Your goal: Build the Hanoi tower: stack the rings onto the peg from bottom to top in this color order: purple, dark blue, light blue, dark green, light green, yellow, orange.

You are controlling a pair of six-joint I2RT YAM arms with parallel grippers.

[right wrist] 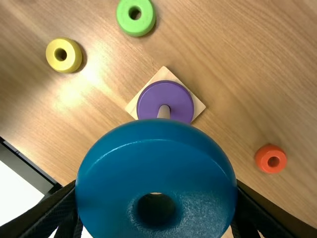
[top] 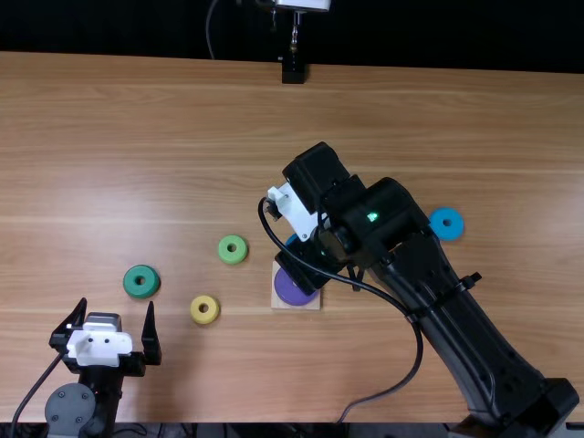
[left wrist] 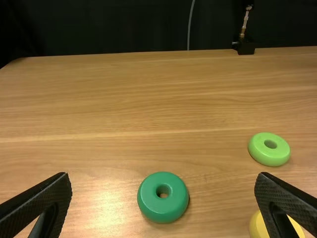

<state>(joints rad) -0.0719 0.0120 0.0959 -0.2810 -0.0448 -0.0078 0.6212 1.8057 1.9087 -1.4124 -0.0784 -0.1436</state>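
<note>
Worktop: light wood [top: 137,173], carrying everything I need for the tower.
Right arm: mine [top: 438,297], reaching over the base, its jaws clenched on the dark blue ring's sides.
Left arm: mine too [top: 108,392], near the dark green ring, its jaws wide apart and holding nothing.
Base: square [right wrist: 197,107], under the purple ring.
Purple: seated on the base [right wrist: 153,100], the peg [right wrist: 164,112] standing up through it; step one looks done.
Dark blue: in my right jaws [right wrist: 156,171], off the peg. Placing it is the step in hand; I judge I must centre its hole over the peg, keep it level, lower it onto purple, then let go.
Light blue: right of my right arm [top: 446,234], next after this.
Dark green: before my left jaws [left wrist: 163,206].
Light green: beyond yellow [left wrist: 267,156].
Yellow: on the worktop [top: 204,319].
Orange: loose on the wood [right wrist: 263,159].
</note>
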